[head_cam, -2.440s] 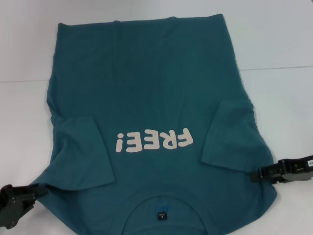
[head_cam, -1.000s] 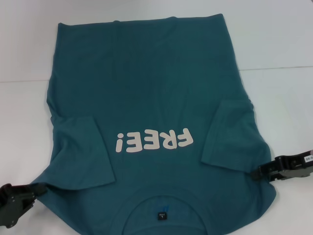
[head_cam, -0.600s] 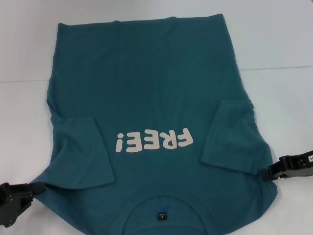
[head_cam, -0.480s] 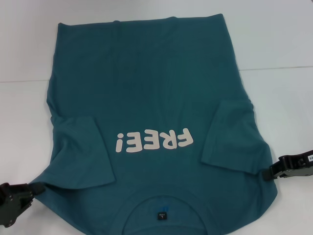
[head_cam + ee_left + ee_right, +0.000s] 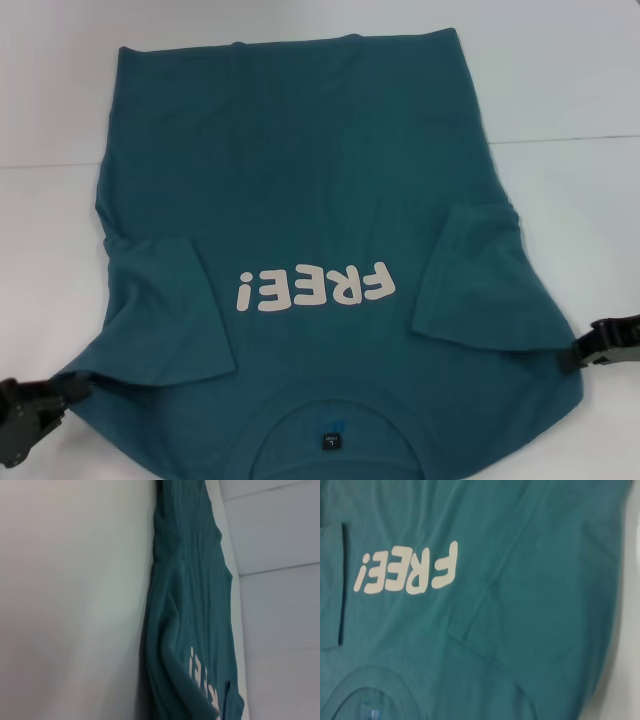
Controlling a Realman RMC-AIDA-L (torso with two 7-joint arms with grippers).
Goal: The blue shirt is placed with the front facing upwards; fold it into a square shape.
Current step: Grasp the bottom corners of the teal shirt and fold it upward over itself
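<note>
Head view: the blue shirt (image 5: 300, 230) lies spread face-up on the white counter (image 5: 560, 90), collar at the near edge, both sleeves folded inward. The left tool (image 5: 45, 400) sits at the shirt's near left shoulder corner, the right tool (image 5: 590, 350) at its right shoulder edge; both are clamped on the cloth.

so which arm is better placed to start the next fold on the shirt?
Probably the left. The left gripper sits at the blue shirt's near shoulder edge, clamped on it. The right gripper is at the opposite edge, mostly out of the head view.
</note>
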